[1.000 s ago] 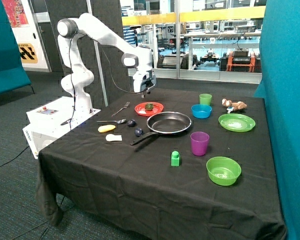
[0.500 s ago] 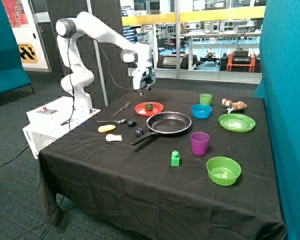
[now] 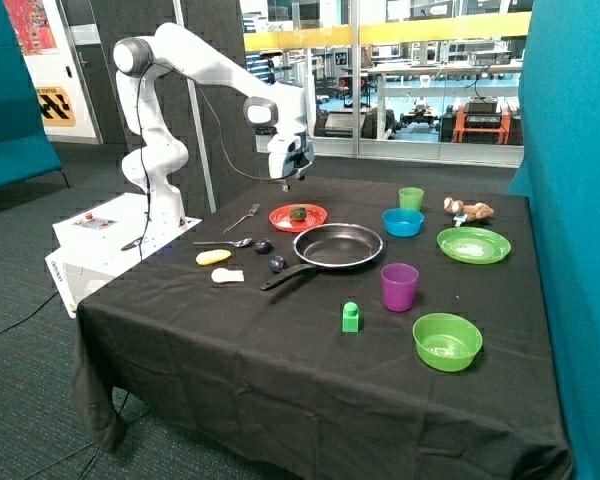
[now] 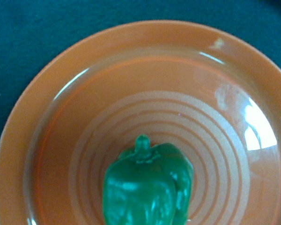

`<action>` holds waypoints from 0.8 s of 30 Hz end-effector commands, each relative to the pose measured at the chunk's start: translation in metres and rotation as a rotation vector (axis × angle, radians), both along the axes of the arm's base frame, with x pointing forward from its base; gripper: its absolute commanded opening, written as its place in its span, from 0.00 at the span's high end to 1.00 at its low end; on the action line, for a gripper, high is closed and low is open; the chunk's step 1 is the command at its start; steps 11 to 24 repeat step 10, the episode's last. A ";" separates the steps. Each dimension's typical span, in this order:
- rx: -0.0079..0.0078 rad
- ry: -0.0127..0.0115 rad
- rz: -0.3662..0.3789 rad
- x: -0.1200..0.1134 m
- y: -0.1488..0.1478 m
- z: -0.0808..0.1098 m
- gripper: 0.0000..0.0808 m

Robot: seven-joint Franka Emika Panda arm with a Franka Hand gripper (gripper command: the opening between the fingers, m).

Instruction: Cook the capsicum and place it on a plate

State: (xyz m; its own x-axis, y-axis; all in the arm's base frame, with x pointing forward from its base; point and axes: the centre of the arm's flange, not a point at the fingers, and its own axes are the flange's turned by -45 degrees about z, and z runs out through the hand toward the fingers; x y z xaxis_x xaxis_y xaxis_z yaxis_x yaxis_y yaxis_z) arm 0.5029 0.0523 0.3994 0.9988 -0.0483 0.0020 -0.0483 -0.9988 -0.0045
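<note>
Hovering above the red-orange plate (image 3: 298, 217), the gripper (image 3: 286, 181) hangs clear of the table w/ nothing in it; it's wide open. The capsicum (image 3: 298, 213) lies on that plate, stem end up in the wrist view, near the plate's middle (image 4: 147, 187). Frying pan (image 3: 337, 246) sits just right of the plate and nearer the front, empty.

Step, as I judge it: capsicum is on the plate, so either the task is at its end or the cooking part isn't begun — pics alone don't settle it. If cooking is left, next move = drop straight down, grip the capsicum, carry it over to the pan.

Surface, left to right: black tablecloth (image 3: 230, 340); fork (image 3: 241, 217), spoon (image 3: 223, 242), yellow piece (image 3: 213, 257), two dark round pieces (image 3: 270, 255); green block (image 3: 351, 317), purple cup (image 3: 399, 287), blue bowl (image 3: 403, 222), green cup (image 3: 411, 198), lime plate (image 3: 473, 245), green bowl (image 3: 447, 341).

Room: carpet floor, teal panels on both sides, glass wall at the far end w/ workshop gear behind.
</note>
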 end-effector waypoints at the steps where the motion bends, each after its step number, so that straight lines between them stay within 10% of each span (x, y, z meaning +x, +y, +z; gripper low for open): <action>1: -0.0044 0.0022 0.010 0.011 -0.005 0.000 0.00; 24: -0.0044 0.0021 0.040 0.013 -0.008 -0.002 0.00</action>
